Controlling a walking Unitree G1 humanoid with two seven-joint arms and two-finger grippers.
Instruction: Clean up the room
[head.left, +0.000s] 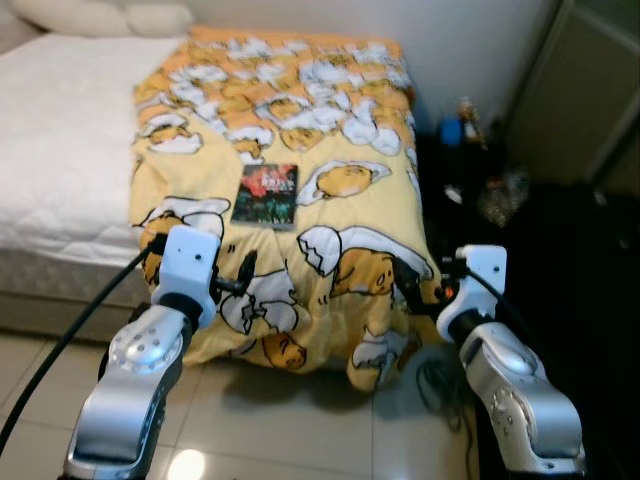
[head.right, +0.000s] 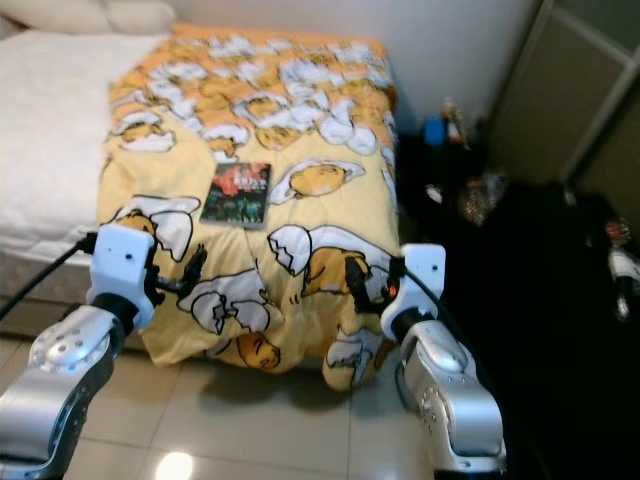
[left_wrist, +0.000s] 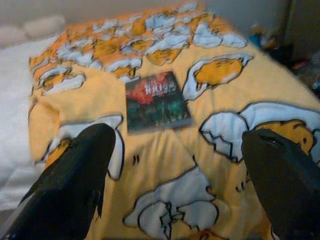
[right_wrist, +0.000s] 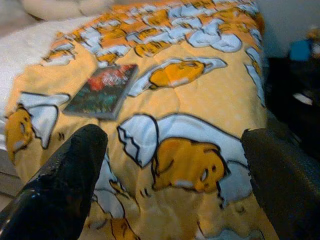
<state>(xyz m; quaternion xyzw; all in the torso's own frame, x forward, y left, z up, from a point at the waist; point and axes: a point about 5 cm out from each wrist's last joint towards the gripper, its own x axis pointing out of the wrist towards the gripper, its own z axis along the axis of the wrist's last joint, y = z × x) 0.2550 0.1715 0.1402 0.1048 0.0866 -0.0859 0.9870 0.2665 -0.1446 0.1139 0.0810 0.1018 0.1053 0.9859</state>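
A dark book (head.left: 266, 194) with a red and green cover lies flat on the yellow egg-print blanket (head.left: 330, 120) that covers the foot of the bed. Both arms are raised in front of the bed's near edge, short of the book. My left gripper (left_wrist: 180, 150) is open, its fingers (head.left: 246, 270) spread wide over the blanket, with the book (left_wrist: 156, 101) ahead between them. My right gripper (right_wrist: 175, 142) is also open and holds nothing; one of its fingers (head.left: 408, 285) hangs near the blanket's drooping corner. From there the book (right_wrist: 102, 90) lies ahead toward the left arm's side.
White mattress (head.left: 60, 150) and pillows (head.left: 100, 15) lie left of the blanket. Right of the bed, a dark floor area holds clutter, a blue item (head.left: 450, 130) and a bottle (head.right: 620, 265). A cabinet door (head.left: 580, 90) stands at far right. Tiled floor (head.left: 290, 420) and a cable (head.left: 440, 385) lie below.
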